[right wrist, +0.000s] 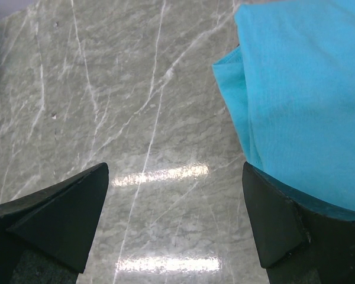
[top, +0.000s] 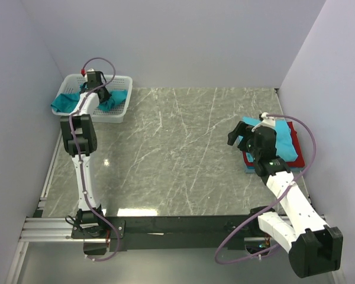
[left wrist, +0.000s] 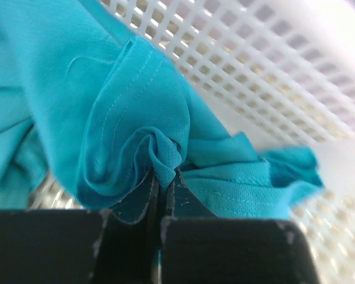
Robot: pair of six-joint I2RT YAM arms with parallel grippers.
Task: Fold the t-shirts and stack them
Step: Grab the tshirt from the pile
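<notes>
A crumpled teal t-shirt (top: 65, 102) lies in the white mesh basket (top: 122, 107) at the far left. My left gripper (top: 100, 90) is down in the basket and shut on a fold of that teal t-shirt (left wrist: 165, 155). At the right, folded t-shirts are stacked: a light teal one (top: 284, 143) on top, a red one (top: 296, 152) under it, a blue edge (top: 248, 168) at the bottom. My right gripper (top: 239, 136) is open and empty just left of the stack. In the right wrist view, the teal top shirt (right wrist: 307, 100) lies beside the right finger (right wrist: 272, 219).
The grey marble tabletop (top: 177, 154) spreads between the basket and the stack. White walls close in on the left, back and right. A black rail (top: 177, 225) runs along the near edge by the arm bases.
</notes>
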